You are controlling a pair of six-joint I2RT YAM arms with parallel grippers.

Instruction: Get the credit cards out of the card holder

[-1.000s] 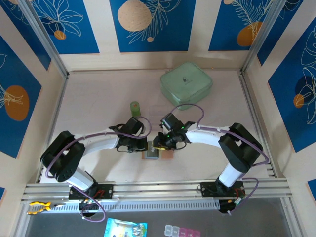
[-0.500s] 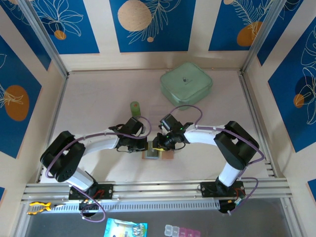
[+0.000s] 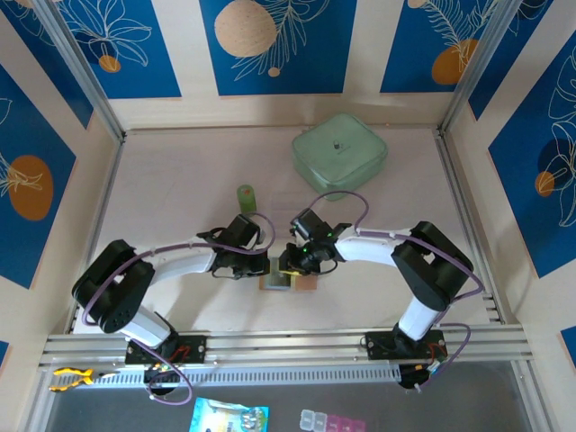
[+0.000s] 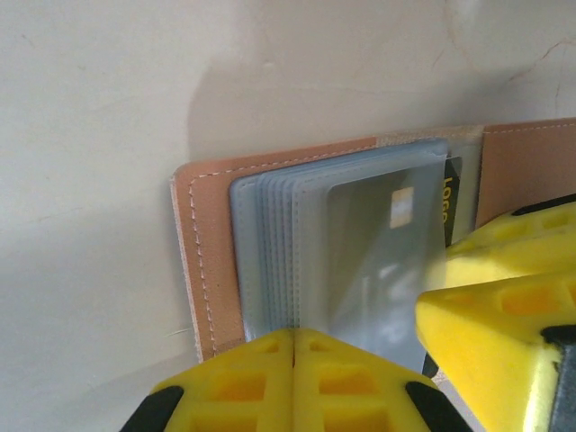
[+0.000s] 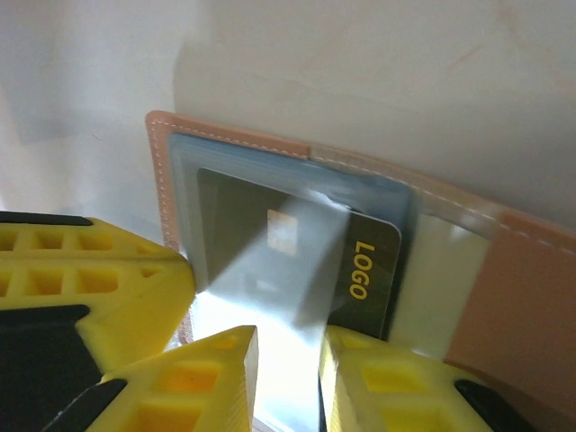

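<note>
Tan card holder [image 4: 193, 261] open; dark card [image 5: 369, 270] ahead of right gripper [image 5: 286, 346], not out. Jaws narrowly parted astride sleeve [image 5: 436, 270], grip unclear; left gripper [image 4: 292, 346] shut.

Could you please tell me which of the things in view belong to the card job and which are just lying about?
Part of the job:
- card holder, lying open
- dark card marked LOGO, in the clear sleeves
- left gripper
- right gripper

Lying about:
- pale green lidded box
- small green cylinder
</note>
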